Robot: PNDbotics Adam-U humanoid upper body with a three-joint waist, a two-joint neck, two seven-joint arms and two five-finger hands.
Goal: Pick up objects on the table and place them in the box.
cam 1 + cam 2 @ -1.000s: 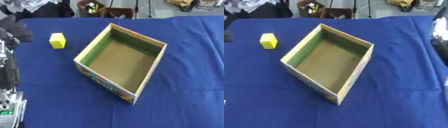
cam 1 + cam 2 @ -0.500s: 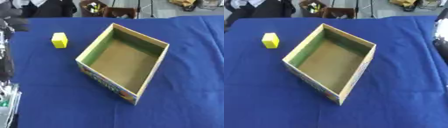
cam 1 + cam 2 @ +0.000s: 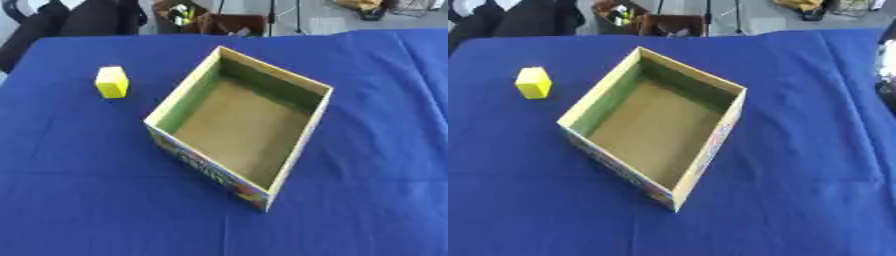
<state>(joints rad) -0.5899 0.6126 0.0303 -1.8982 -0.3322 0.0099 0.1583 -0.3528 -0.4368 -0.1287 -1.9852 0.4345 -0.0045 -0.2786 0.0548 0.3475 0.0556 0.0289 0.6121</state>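
A small yellow block (image 3: 111, 82) stands on the blue tablecloth at the far left, apart from the box. The open cardboard box (image 3: 299, 145) sits in the middle, turned diagonally, with green inner walls, a bare brown floor and a colourful print on its near side. Nothing lies inside it. My left hand shows in neither view. A dark sliver with a pale patch, part of my right arm or hand (image 3: 887, 65), shows at the right edge of the right eye view, well away from the box.
The blue cloth (image 3: 367, 210) covers the whole table. Beyond the far edge are dark bags or clothing (image 3: 79, 20) and a brown crate with clutter (image 3: 210, 20) on the floor.
My left arm, seen at the left edge of the left eye view before, has left the picture. The box and the yellow block have stayed put.
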